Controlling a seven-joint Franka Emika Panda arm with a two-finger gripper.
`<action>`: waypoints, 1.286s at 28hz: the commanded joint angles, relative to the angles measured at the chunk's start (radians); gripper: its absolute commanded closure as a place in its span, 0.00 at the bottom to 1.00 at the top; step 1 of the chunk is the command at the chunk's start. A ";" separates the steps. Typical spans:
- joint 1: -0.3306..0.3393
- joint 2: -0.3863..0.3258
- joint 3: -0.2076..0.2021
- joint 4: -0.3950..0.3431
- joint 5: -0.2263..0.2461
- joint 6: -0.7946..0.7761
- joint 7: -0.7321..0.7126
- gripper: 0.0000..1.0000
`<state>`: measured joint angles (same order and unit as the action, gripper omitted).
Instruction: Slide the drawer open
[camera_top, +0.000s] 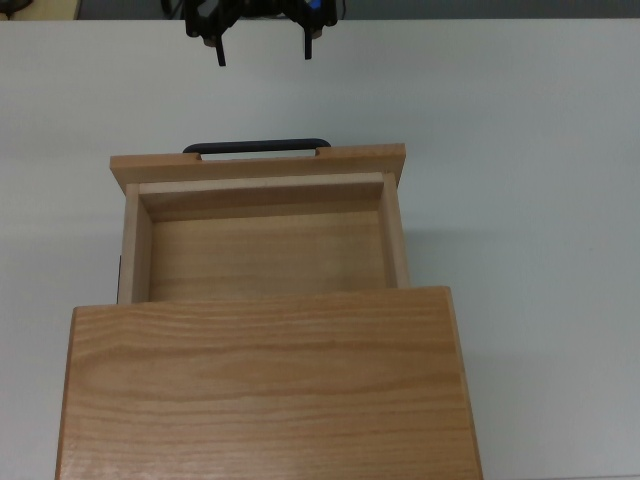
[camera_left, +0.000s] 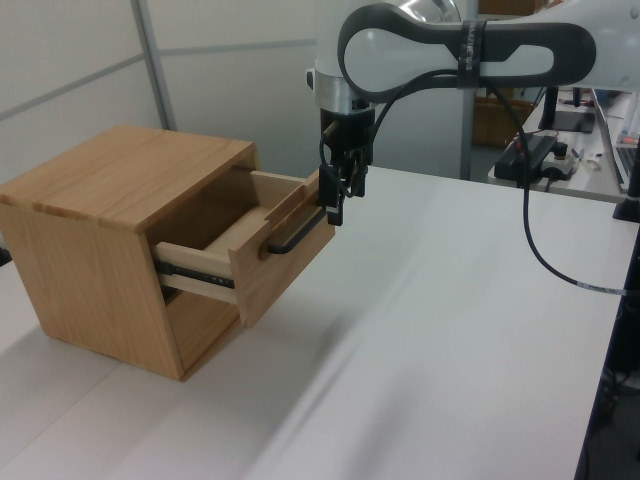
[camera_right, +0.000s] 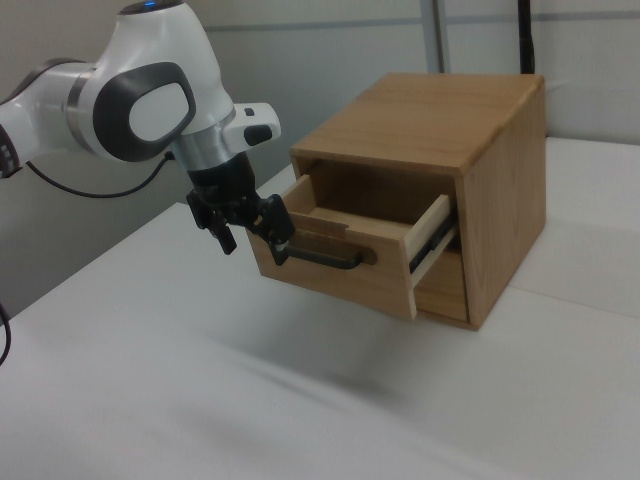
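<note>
The fingers (camera_top: 220, 52) stand spread apart with nothing between them, the gripper (camera_top: 262, 52) hanging at the top view's 12 o'clock, clear of the black handle (camera_top: 256, 146) and apart from it. In the right view the gripper (camera_right: 250, 230) sits at 9 o'clock from the drawer (camera_right: 345, 245), near the handle's end. The drawer (camera_top: 262, 235) is pulled well out of the cabinet (camera_top: 265, 385), its wooden inside bare, on a white table (camera_top: 530, 200). The arm (camera_left: 450, 50) reaches in from 1 o'clock in the left view.
</note>
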<state>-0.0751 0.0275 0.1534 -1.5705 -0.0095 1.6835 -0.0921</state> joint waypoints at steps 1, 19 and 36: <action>0.005 0.005 0.002 0.021 -0.012 -0.030 0.005 0.00; 0.003 0.002 0.000 0.023 -0.010 -0.042 0.006 0.00; 0.001 0.000 -0.005 0.023 -0.009 -0.051 0.006 0.00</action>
<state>-0.0753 0.0275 0.1534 -1.5694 -0.0095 1.6801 -0.0914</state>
